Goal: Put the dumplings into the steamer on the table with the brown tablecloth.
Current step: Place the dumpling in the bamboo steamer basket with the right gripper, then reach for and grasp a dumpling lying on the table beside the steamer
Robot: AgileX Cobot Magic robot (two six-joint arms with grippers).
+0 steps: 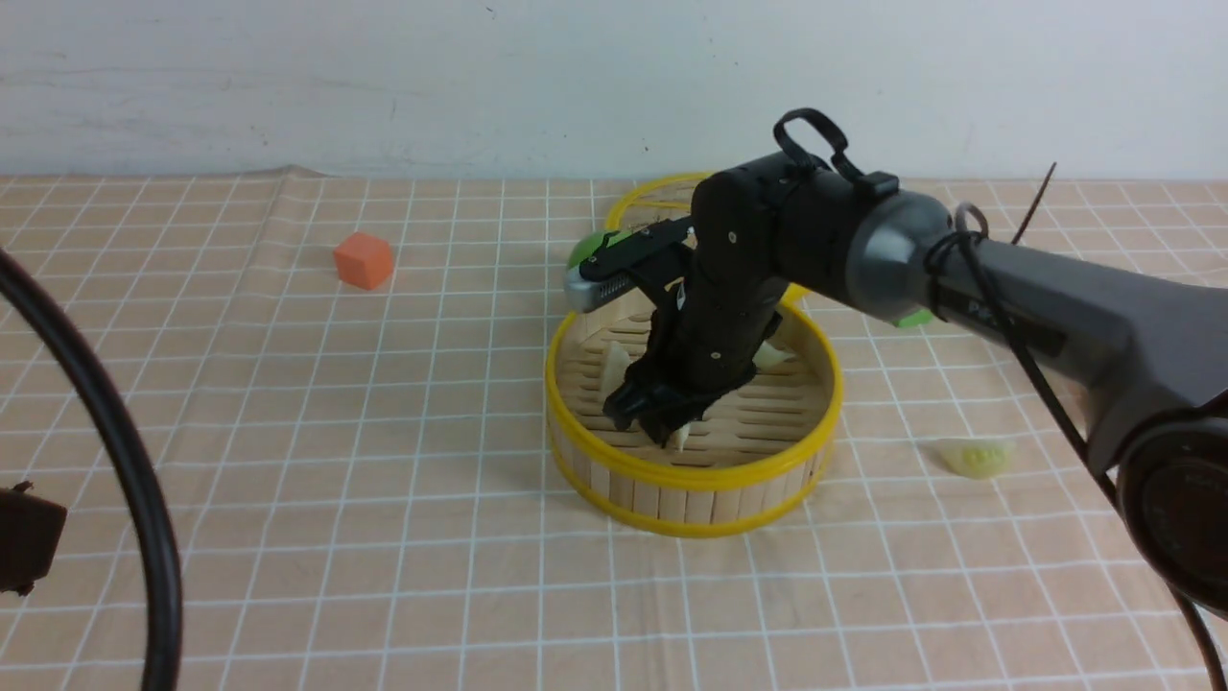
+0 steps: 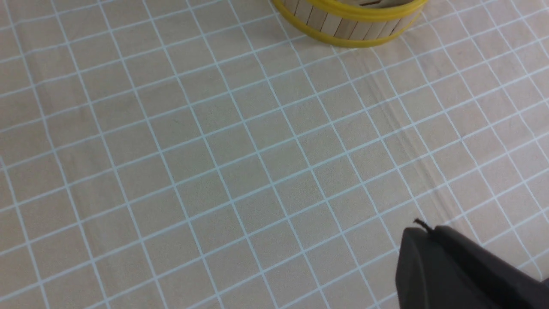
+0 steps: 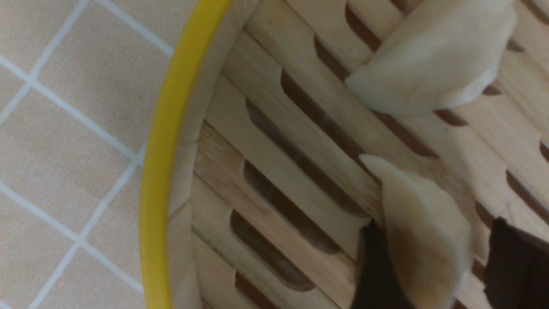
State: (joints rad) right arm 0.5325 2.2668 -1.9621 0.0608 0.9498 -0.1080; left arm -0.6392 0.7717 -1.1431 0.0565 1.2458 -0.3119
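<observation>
The steamer [image 1: 691, 472] stands mid-table on the brown tablecloth [image 1: 384, 461]. My right gripper [image 1: 662, 419] reaches down inside it. A cream dumpling [image 3: 424, 244] rests on the slats between its fingers [image 3: 373, 266]; a gap shows on one side, so the gripper [image 3: 433, 229] is open. A second cream dumpling [image 3: 433, 64] lies close by, and two cream ones [image 1: 614, 365] [image 1: 772, 355] show beside the arm. A pale green dumpling [image 1: 977, 457] lies on the cloth right of the steamer. My left gripper [image 2: 422, 231] is shut and empty above bare cloth, away from the steamer.
An orange cube [image 1: 364, 260] sits at the far left. Behind the steamer lies a yellow-rimmed lid [image 1: 662, 197], with a green fruit [image 1: 585, 251] next to it. A black cable [image 1: 125, 451] arcs along the left edge.
</observation>
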